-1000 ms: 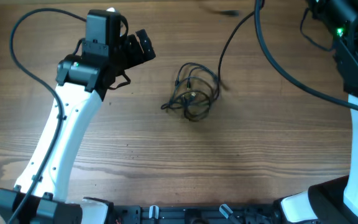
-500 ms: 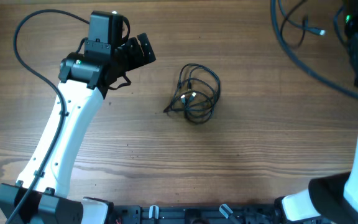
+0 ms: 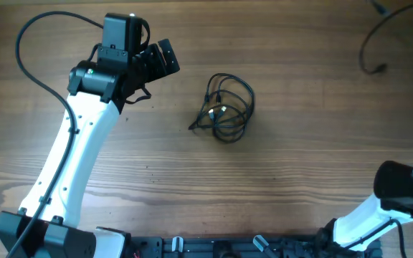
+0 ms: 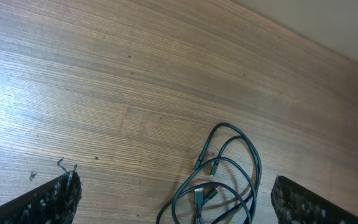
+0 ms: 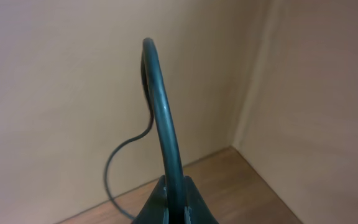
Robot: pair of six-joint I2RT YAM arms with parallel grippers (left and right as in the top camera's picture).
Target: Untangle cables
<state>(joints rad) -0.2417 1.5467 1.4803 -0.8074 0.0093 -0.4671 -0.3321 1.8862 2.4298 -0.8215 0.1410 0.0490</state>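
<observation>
Wooden tabletop (image 3: 300, 165), tangled cable bundle (image 3: 226, 109) mid-table. Hovers left gripper (image 3: 162, 59) spread wide, aimed at bundle, likely to pin loops. Pinches 1 cable (image 5: 160, 106) in right gripper (image 5: 176, 198), high off-table, probably drawing it clear.

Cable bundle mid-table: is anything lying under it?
Only the wooden table shows through the loops of the cable bundle, plus small plugs. Directly beneath the strands is hidden.
</observation>
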